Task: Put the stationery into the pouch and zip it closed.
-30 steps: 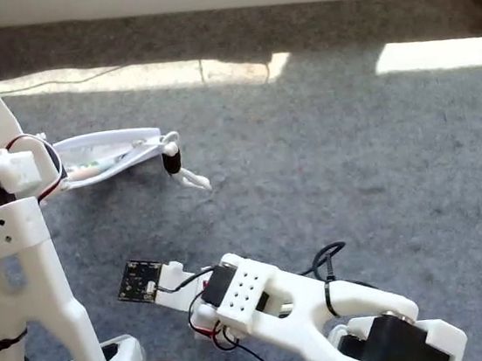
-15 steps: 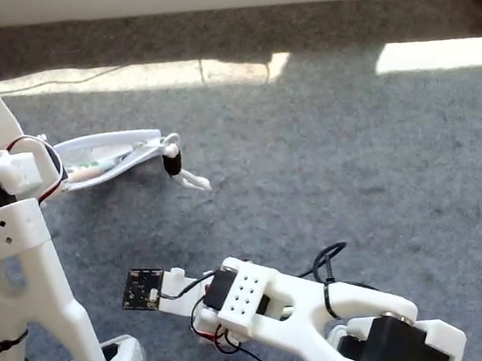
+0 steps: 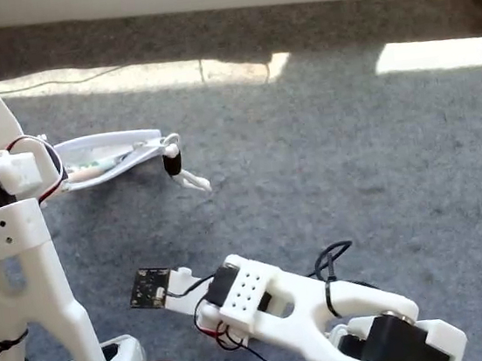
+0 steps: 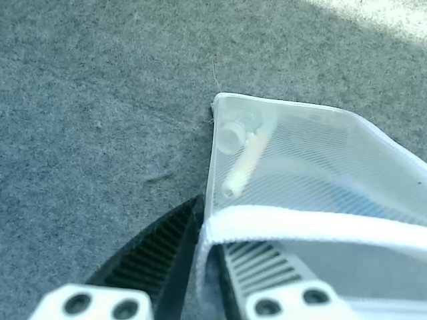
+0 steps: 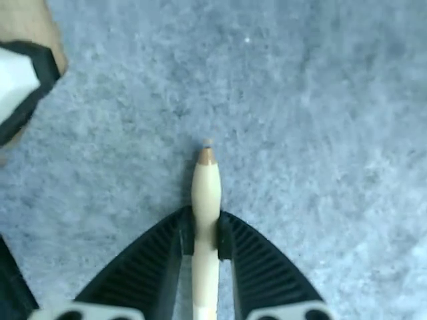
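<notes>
A white mesh pouch (image 3: 106, 157) lies at the left on the grey carpet, its mouth gaping, with a black zipper pull (image 3: 171, 163) and a white cord (image 3: 193, 182) at its right end. My left gripper (image 4: 203, 220) is shut on the pouch's white zipper edge (image 4: 313, 223). Through the mesh (image 4: 320, 167) I see a cream stick-shaped item (image 4: 241, 170) and a clear cap inside. My right gripper (image 5: 205, 230) is shut on a cream pencil (image 5: 205, 183), tip pointing away over bare carpet. The right arm (image 3: 282, 303) sits low at the near side, apart from the pouch.
The left arm's white frame (image 3: 10, 235) stands tall at the left edge. Sunlit patches (image 3: 432, 54) and a thin cable cross the carpet at the back. A black-and-white block (image 5: 20, 67) shows at a corner of the right wrist view. Open carpet spreads right of the pouch.
The right arm's wrist has shifted slightly to the right and toward the near edge. The left arm and pouch have not moved.
</notes>
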`<state>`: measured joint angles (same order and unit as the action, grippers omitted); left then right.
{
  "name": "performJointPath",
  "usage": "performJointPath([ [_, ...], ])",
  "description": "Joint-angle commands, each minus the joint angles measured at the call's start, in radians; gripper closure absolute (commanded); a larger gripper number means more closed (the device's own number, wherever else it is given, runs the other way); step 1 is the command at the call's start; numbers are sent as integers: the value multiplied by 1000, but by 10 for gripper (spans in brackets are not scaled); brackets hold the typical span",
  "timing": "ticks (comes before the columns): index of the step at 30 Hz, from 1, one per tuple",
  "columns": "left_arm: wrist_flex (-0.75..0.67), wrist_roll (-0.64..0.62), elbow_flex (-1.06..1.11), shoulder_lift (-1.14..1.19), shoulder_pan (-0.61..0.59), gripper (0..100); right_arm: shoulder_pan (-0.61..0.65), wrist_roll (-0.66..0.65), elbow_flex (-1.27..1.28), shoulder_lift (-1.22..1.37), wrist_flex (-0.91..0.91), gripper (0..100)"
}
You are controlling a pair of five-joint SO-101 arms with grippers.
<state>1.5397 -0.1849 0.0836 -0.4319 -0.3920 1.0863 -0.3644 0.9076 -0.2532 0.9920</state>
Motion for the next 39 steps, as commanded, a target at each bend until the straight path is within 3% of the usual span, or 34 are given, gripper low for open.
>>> performJointPath([
  [1,-20,-2,1,-19,-21,983,-59,-8,-71,-36,93,976],
  [14,-14,-2,1,-21,-15,983,-222,0,-61,-458,114,976],
  [27,-12,-2,-4,-21,56,983,-331,213,-64,-800,107,976],
  [39,32,-2,-41,-22,176,984,-466,384,68,-993,-148,976],
])
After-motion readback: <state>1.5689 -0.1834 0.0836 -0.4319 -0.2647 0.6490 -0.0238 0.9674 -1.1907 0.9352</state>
